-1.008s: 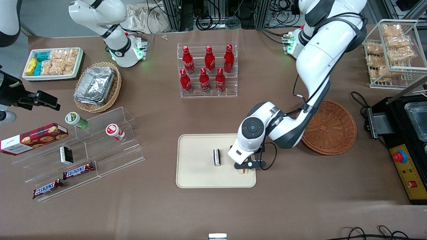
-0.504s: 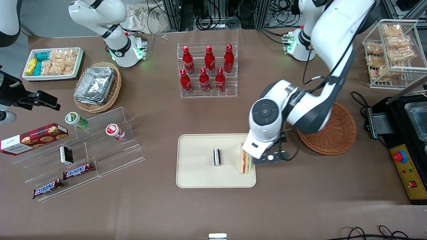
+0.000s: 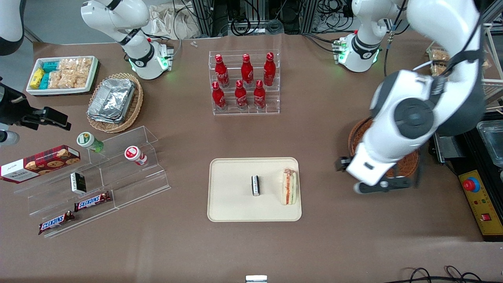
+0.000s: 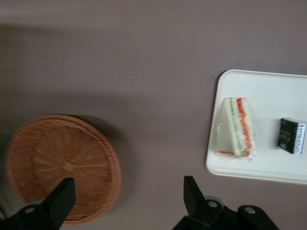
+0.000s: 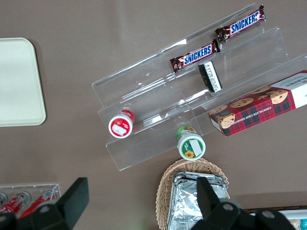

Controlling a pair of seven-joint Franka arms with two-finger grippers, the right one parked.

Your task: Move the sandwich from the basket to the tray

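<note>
We find the sandwich [image 3: 289,187] lying on the tray [image 3: 232,204], just inside the short edge nearest the basket [image 3: 404,165], long axis parallel to that edge, while the jaws [image 4: 125,197] hang spread and empty above the basket's rim, well apart.

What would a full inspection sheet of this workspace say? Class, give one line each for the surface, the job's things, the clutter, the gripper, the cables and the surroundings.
Surface: brown table.
Job's things: sandwich lies on the tray, beside a small black-and-white packet; basket holds nothing.
Clutter: red bottles in a clear rack; foil containers in a tan basket; Snickers bars on clear steps.
Gripper: left gripper open, holding nothing, above the table between basket and tray.
Cables: black cable at the table edge nearest the front camera.
Surroundings: red stop button toward the working arm's end.
</note>
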